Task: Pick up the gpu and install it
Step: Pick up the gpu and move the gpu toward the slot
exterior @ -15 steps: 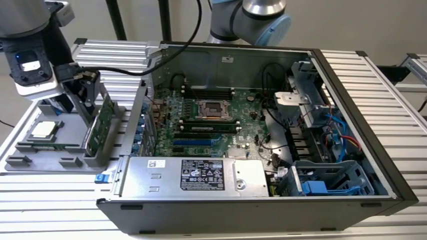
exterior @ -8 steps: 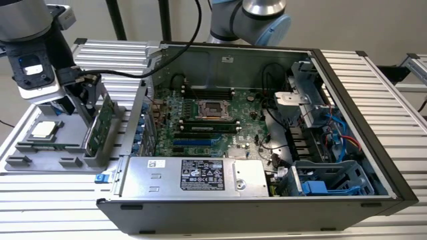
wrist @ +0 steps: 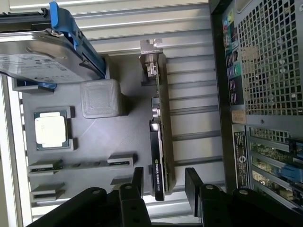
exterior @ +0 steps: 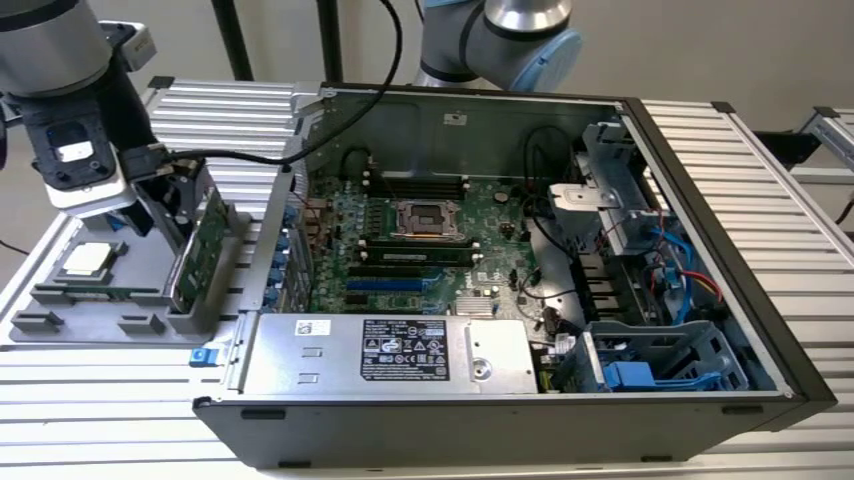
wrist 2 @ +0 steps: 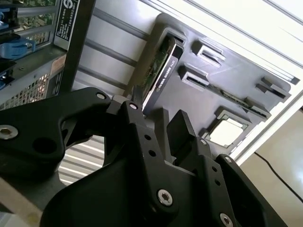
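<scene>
The gpu (exterior: 200,250) stands on edge in a slot of the grey parts tray (exterior: 80,330), at the exterior view's left, just outside the open computer case (exterior: 747,230). In the first wrist view the gpu (wrist: 158,142) is a thin green-and-black card with a silver bracket at its far end. My gripper (wrist: 165,182) is open, with one black finger (wrist: 138,179) on each side of the card's near end and a gap on both sides. The second wrist view shows the gripper (wrist 2: 158,125) just short of the gpu (wrist 2: 163,66).
A silver hard drive with a blue frame (wrist: 42,56), a processor chip (wrist: 51,130) and a memory stick (wrist: 80,165) share the tray. The case wall (wrist: 260,94) stands close beside the gpu. Inside lie the motherboard (exterior: 414,240), power supply (exterior: 387,350) and cables (exterior: 667,260).
</scene>
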{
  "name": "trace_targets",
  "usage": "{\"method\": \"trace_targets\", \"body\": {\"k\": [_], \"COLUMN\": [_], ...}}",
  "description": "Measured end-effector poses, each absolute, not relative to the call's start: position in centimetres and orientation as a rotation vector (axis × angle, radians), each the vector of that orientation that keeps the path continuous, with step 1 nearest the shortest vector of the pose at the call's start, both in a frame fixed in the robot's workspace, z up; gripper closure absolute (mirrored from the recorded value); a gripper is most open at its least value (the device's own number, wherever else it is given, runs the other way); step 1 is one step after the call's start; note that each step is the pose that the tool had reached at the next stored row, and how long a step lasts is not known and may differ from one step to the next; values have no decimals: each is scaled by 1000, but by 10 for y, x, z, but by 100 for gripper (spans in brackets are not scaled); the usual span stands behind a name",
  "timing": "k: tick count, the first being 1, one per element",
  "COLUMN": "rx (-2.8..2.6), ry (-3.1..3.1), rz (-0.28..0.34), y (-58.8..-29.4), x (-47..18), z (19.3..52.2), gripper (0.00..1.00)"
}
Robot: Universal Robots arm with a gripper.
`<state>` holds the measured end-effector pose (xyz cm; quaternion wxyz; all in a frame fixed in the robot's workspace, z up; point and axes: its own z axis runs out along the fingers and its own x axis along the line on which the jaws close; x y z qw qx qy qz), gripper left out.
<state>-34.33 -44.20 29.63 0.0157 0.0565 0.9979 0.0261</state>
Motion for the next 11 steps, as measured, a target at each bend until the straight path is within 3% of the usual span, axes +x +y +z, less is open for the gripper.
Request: {"method": "trace_targets", "body": {"k": [11], "rx": [176], "ry": [3103], "rz": [81], "y": [-442], "x": [-344], "z": [284], "gripper": [0]}}
